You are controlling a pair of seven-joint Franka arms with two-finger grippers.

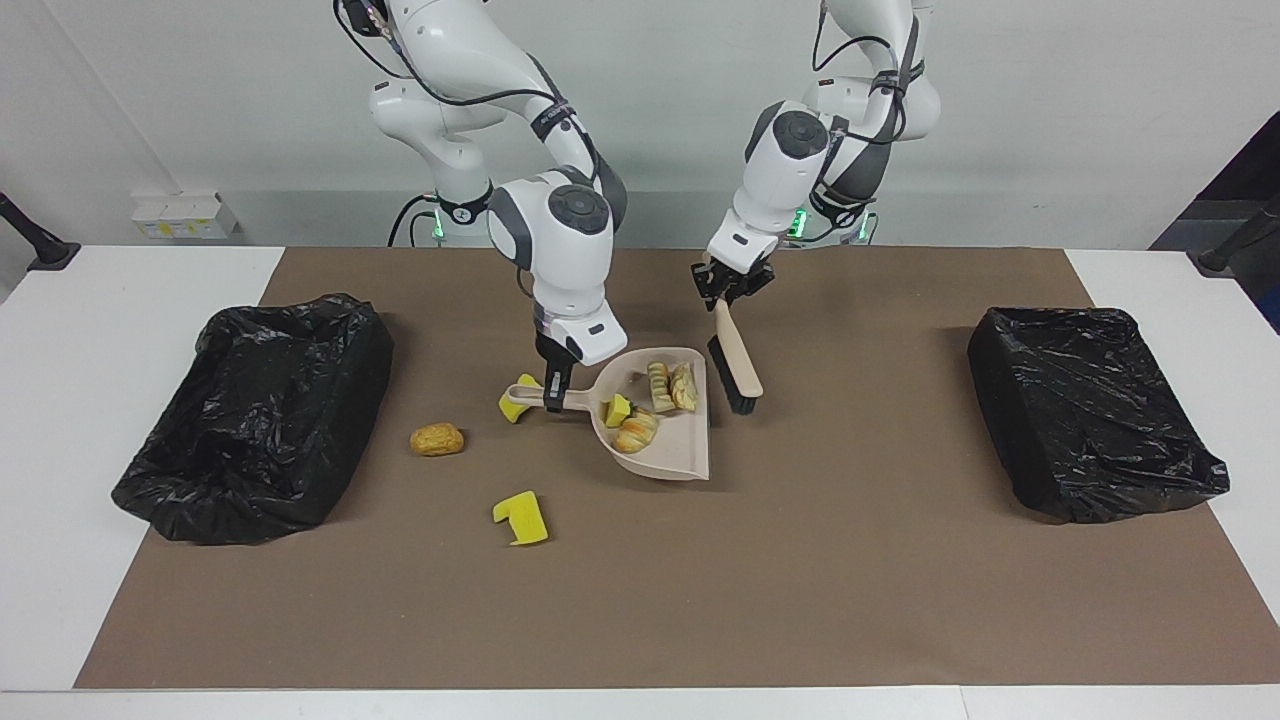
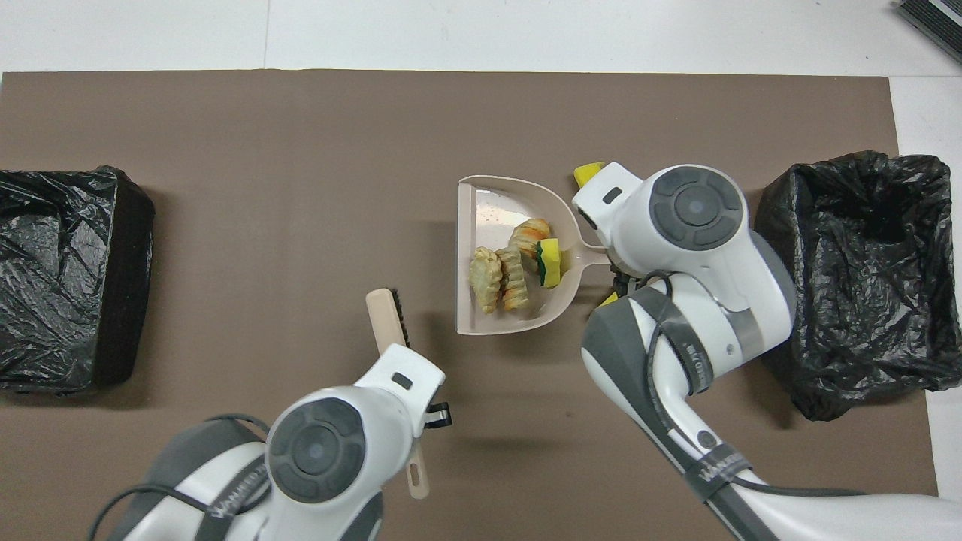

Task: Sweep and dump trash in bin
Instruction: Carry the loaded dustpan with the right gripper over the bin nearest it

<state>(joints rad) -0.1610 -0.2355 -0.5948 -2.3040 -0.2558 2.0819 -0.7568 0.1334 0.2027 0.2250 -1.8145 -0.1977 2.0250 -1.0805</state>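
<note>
Near the middle of the brown mat (image 1: 800,560) I have the dustpan (image 1: 672,448) held by the right gripper (image 1: 553,398), whose fingers are clamped on its handle. Four scraps of trash lie in the pan (image 2: 518,267): two ridged pastry lumps (image 1: 670,386), a rounder one (image 1: 634,432) and a green-backed sponge chunk (image 2: 549,263). From overhead, my right arm's bulk hides the handle and most of what lies under it.

The left gripper (image 1: 728,287) has its fingers closed on the brush (image 1: 736,368), which hangs tilted, bristles just beside the pan's open edge toward the left arm's end. I cannot tell whether the bristles touch the mat.

Three scraps are out on the mat: a yellow sponge (image 1: 518,396) right by the pan's handle, barely peeking out in the overhead view; a brown lump (image 1: 437,439) nearer the right arm's bin (image 1: 260,420), covered by the arm from above; and a notched sponge (image 1: 522,518), farther from the robots, only its corner visible from overhead (image 2: 588,172).

The second bin (image 1: 1090,420) sits at the left arm's end of the table (image 1: 60,400), cut off at the overhead frame's edge.
</note>
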